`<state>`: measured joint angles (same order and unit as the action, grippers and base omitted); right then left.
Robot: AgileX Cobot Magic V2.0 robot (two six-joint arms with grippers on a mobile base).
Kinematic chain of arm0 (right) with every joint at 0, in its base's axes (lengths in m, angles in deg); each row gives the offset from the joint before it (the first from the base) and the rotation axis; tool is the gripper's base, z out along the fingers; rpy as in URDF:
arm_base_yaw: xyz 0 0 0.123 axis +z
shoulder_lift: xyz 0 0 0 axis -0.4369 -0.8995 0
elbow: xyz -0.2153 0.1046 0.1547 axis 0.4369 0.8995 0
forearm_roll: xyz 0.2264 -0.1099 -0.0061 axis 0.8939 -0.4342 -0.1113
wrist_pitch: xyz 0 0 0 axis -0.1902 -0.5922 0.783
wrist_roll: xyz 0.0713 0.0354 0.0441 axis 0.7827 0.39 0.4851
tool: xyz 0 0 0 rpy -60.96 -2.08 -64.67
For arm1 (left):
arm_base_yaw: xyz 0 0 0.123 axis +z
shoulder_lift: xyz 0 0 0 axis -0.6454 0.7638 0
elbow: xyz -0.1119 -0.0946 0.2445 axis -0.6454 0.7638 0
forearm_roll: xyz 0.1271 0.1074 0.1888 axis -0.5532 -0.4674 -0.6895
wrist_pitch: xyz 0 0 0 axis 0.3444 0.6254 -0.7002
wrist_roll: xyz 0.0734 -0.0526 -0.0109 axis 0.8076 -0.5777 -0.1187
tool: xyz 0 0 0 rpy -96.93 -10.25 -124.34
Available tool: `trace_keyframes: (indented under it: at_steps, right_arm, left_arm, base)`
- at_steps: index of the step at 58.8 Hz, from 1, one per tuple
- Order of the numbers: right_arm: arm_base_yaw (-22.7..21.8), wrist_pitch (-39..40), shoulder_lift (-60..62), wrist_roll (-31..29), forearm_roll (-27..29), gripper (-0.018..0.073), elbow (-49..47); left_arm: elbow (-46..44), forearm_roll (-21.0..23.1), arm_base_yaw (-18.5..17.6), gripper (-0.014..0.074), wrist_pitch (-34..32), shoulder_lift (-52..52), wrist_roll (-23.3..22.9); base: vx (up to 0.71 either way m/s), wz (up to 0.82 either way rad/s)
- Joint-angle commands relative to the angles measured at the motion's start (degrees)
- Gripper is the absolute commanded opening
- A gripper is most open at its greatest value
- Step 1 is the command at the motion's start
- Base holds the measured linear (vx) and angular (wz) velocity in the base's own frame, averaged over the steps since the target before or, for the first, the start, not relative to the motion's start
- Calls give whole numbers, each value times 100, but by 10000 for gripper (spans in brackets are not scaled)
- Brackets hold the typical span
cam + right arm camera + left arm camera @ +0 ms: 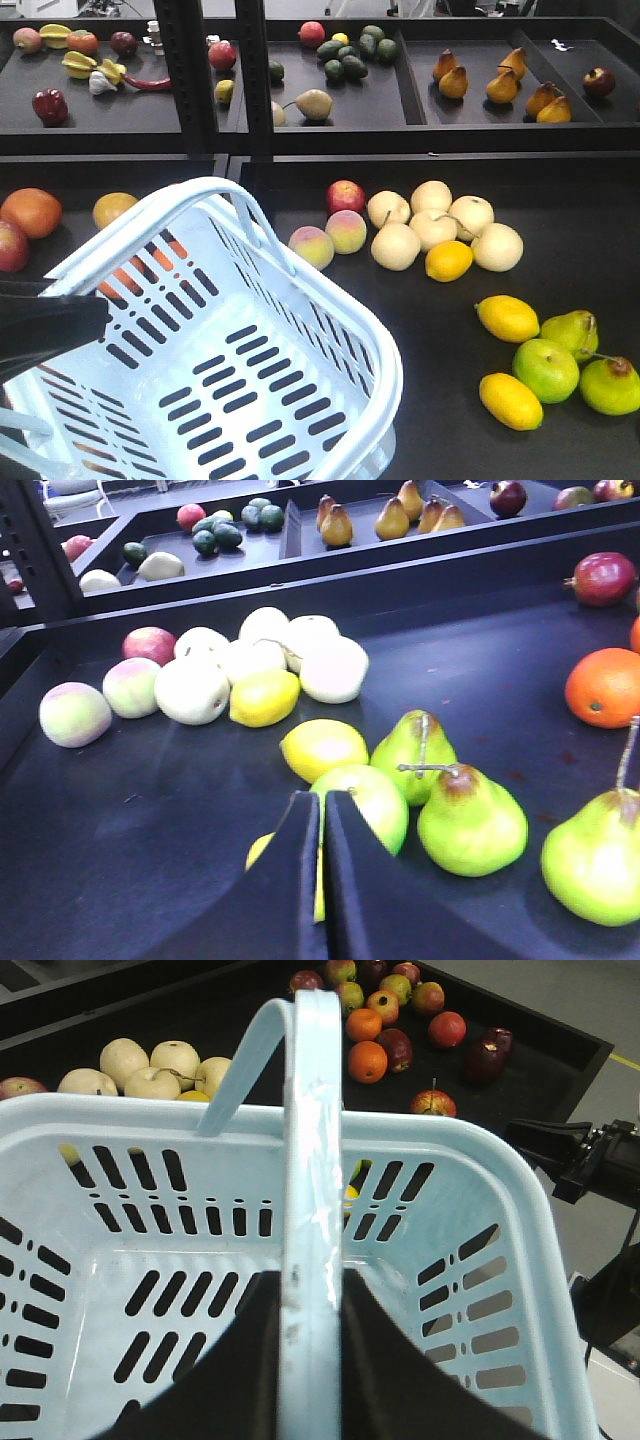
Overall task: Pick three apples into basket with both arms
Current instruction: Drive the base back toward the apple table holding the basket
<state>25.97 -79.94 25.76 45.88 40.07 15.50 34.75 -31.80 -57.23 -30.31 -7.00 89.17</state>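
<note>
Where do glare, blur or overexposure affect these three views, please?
Front view: the basket is overexposed to near white. Left wrist view: a glare streak runs down the handle, which is blurred in its lower part. Right wrist view: the right pincer is a dark, soft-edged shape up close, and the pears carry blown highlights.

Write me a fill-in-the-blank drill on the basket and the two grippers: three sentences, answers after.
1. The pale blue basket has ____ fruit inside it.
2. The left gripper is shut on the basket's ____.
3. The right gripper has its fingers pressed ____, holding nothing.

Missing words: no; handle; together.
</note>
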Motion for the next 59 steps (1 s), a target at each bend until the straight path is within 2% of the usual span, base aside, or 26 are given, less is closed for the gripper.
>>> trace_keyframes:
  at_steps: [1, 20, 59]
  right_arm:
    - [-18, 416, 9, 1, -96, -5, 51]
    - [-18, 416, 9, 1, -96, -5, 51]
    - [-18, 416, 9, 1, -96, -5, 51]
  left_arm:
    - [-147, 378, -19, -6, -466, -44, -14]
    - [-147, 373, -19, -6, -466, -44, -14]
    - [-147, 373, -19, -6, -461, -55, -14]
  base:
    - [-3, 11]
    - [-4, 25]
    - [-10, 43]
